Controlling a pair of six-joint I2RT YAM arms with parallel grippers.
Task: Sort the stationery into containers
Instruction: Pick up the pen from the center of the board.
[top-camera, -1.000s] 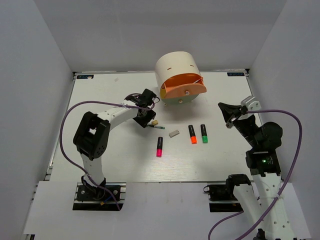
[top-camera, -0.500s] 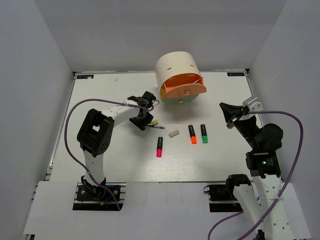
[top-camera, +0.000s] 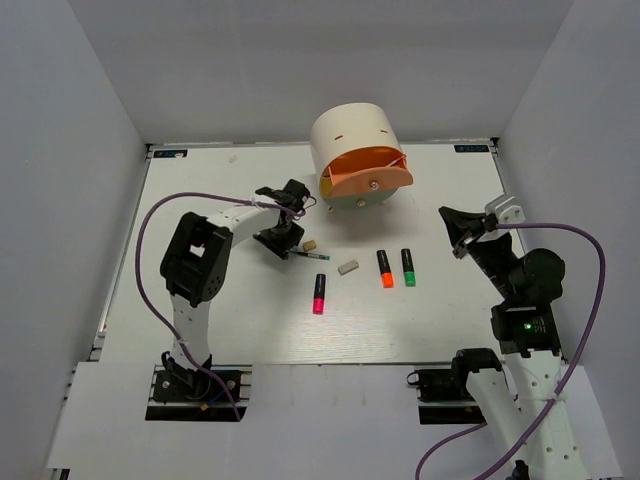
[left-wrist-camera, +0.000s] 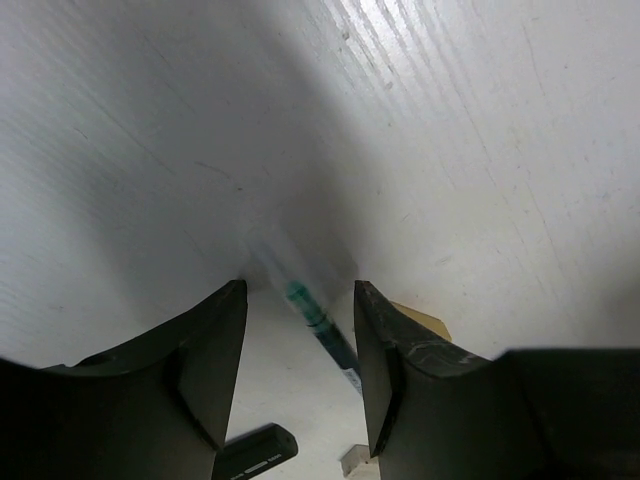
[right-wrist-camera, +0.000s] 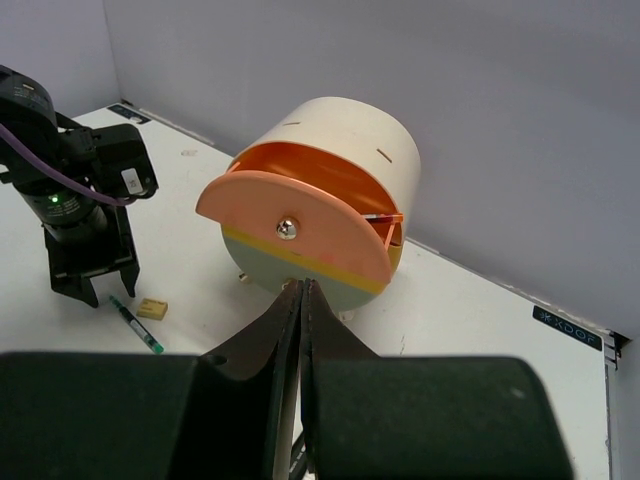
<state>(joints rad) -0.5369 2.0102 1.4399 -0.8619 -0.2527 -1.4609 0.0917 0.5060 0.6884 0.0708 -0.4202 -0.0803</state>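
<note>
The cream organiser (top-camera: 352, 140) stands at the back with its salmon top drawer (top-camera: 368, 180) pulled open. My left gripper (top-camera: 278, 240) is open, low over the table, with the green-tipped end of a thin pen (left-wrist-camera: 322, 328) lying between its fingers. The tan eraser (top-camera: 310, 244) lies next to the pen (top-camera: 312, 255). The grey eraser (top-camera: 348, 267) and the pink (top-camera: 319, 293), orange (top-camera: 385, 268) and green (top-camera: 408, 267) highlighters lie in front of them. My right gripper (right-wrist-camera: 302, 288) is shut and empty, raised at the right, facing the organiser (right-wrist-camera: 330, 150).
The yellow and grey-green drawers (right-wrist-camera: 300, 275) below the salmon one are closed. The left arm (right-wrist-camera: 85, 200) shows in the right wrist view beside the pen (right-wrist-camera: 137, 325) and tan eraser (right-wrist-camera: 152, 308). White walls close in the table on three sides.
My left gripper has shifted a little left and lower onto the pen's end, and its arm's elbow has swung right. The right arm has barely moved.
</note>
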